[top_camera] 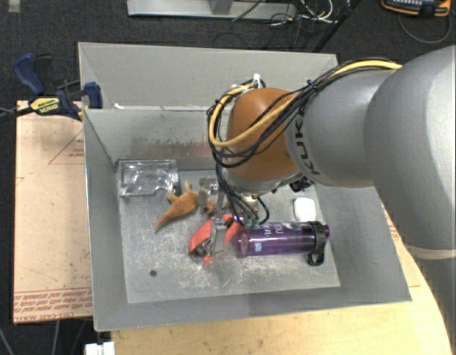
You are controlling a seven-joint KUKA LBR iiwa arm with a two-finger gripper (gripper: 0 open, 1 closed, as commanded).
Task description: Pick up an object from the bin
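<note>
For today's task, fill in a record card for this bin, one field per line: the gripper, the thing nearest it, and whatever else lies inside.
container: grey metal bin
gripper: low over the bin's middle, under the arm's orange cover
nearest thing: red tool, just below the gripper
right of the tool: purple bottle, on its side, black cap pointing right
left of the gripper: orange toy dinosaur
far left: clear plastic pack
behind the bottle: small white block
anything held: cannot tell

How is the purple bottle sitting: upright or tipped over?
Tipped over: the purple bottle lies on its side on the bin floor.
</note>
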